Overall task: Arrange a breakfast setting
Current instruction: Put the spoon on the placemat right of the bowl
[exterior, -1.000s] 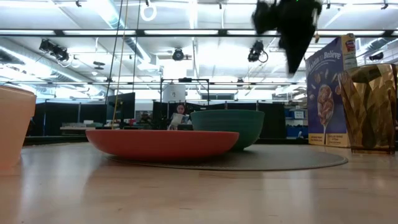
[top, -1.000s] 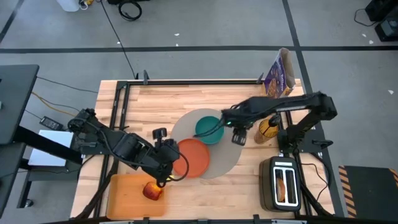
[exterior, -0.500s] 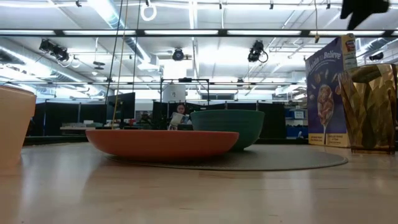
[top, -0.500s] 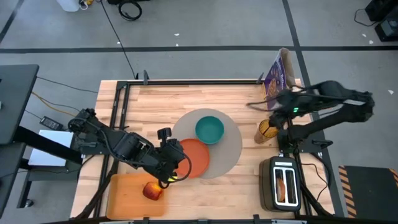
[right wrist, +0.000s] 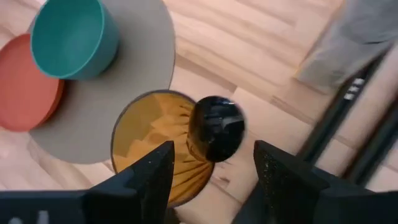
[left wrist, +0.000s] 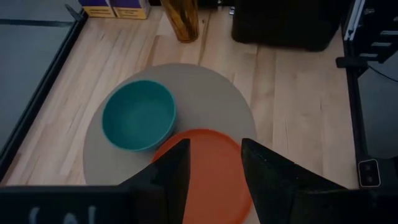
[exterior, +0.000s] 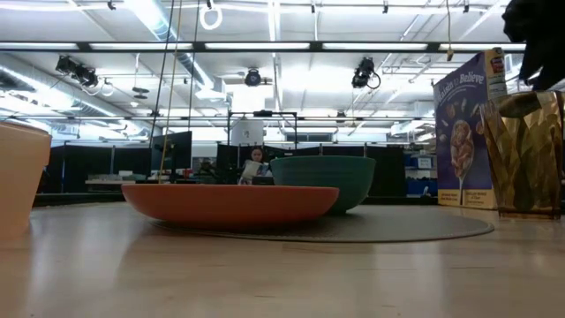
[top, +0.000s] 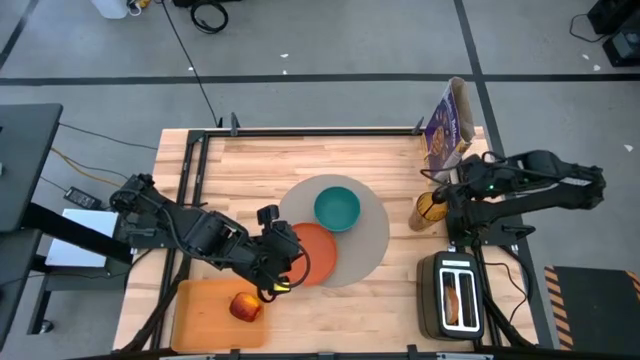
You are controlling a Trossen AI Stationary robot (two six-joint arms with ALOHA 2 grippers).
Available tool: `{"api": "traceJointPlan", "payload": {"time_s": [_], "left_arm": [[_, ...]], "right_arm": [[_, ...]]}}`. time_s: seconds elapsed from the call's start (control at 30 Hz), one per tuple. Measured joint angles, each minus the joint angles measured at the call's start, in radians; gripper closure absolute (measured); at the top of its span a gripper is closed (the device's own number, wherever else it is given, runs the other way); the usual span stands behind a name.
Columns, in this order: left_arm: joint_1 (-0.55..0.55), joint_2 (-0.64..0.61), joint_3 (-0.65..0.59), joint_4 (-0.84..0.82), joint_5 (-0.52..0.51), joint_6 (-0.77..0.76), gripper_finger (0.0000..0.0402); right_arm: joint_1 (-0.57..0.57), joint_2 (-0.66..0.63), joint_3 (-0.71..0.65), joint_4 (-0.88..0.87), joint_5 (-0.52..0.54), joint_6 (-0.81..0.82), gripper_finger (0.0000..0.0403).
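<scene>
Right gripper (right wrist: pixel 211 165): fingers spread, nothing between them, hanging over the table's right side. Directly below it stands a gold faceted jar (right wrist: pixel 155 149), upright, mouth facing up, so we judge the coming move a straight descent rather than a sideways reach. A dark rounded thing (right wrist: pixel 214 127) sits at the jar's mouth, toward one side of the rim. It may be the spoon's end, but we cannot tell from this angle. The jar stands just off the edge of the grey placemat (right wrist: pixel 143 81), apparently on bare wood. On the mat, the teal bowl (right wrist: pixel 71 37) lies nearest the jar, and the orange plate (right wrist: pixel 25 93) lies beyond it, overhanging the mat's far edge. The right arm is plainly the nearer one to the jar. Left gripper (left wrist: pixel 211 162): fingers apart, empty, poised over the plate's near rim. The red apple (top: pixel 244 306) rests in the orange tray, close by the left arm and well apart from the jar.
</scene>
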Motion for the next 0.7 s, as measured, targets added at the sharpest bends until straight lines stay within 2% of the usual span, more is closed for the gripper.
{"api": "traceJointPlan", "payload": {"time_s": [0.23, 0.57, 0.7], "left_arm": [[0.029, 0.0, 0.0, 0.003, -0.001, 0.0, 0.0251], [0.04, 0.0, 0.0, 0.003, -0.003, 0.02, 0.0251], [0.04, 0.0, 0.0, 0.004, -0.006, 0.026, 0.0251]], "right_arm": [[0.0, -0.016, -0.099, 0.118, 0.009, -0.078, 0.0198], [0.0, -0.011, -0.103, 0.177, 0.132, -0.145, 0.027], [0.0, -0.011, -0.103, 0.203, 0.149, -0.172, 0.0298]]}}
